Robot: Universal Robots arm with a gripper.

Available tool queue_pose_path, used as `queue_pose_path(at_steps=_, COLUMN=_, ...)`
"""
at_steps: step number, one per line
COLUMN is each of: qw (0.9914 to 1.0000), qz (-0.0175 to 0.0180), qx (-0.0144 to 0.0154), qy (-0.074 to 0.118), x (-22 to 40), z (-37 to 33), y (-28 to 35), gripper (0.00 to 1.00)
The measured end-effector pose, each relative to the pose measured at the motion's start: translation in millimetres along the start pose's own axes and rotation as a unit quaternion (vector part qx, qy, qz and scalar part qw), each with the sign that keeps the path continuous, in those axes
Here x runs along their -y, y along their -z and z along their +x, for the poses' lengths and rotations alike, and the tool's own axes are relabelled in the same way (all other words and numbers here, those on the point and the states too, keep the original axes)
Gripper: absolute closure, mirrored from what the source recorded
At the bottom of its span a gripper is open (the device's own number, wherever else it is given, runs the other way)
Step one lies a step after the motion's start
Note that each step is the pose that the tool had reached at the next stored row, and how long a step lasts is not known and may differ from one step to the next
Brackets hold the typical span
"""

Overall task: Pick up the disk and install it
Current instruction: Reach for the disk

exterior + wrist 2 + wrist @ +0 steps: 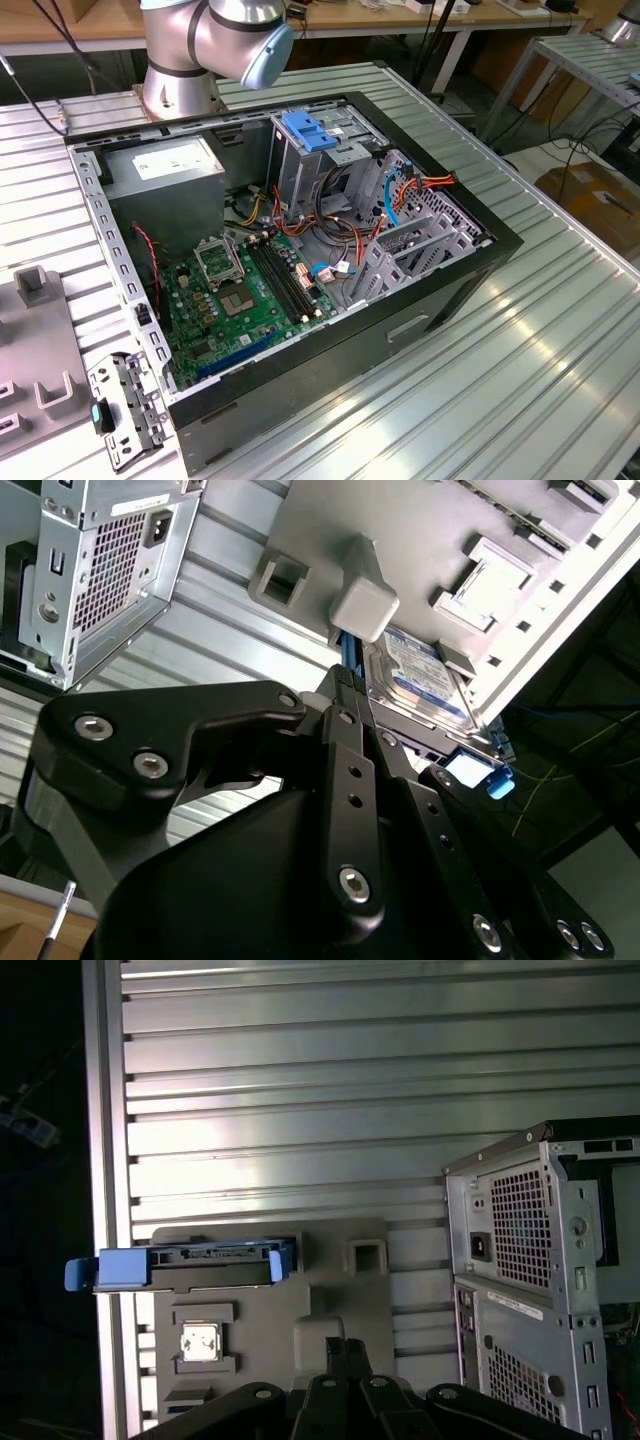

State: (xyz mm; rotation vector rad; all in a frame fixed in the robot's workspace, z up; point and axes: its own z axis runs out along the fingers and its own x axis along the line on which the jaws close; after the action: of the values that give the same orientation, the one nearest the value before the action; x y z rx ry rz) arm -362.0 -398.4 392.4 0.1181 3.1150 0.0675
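The disk stands on its edge in a slot of a grey fixture on the ribbed table, its blue carrier frame around it. In the second wrist view its white-and-blue label faces the camera, just beyond my black fingers. My gripper hovers over the fixture a little to one side of the disk, fingertips pressed together with nothing between them. In the second wrist view the gripper ends close beside the disk's blue edge. I cannot tell whether it touches.
The open computer case lies on the table, with a grey drive cage and blue latch and a grey power box. The fixture sits at the exterior view's left, a metal bracket beside it. The case's rear stands near the fixture.
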Motion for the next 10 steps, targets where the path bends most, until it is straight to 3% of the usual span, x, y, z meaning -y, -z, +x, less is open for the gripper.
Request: queue_pose_path(at_steps=10, qw=1.0, qz=0.0, qx=0.0, qy=0.0, x=1.1, z=14.7, y=0.3, gripper=0.89)
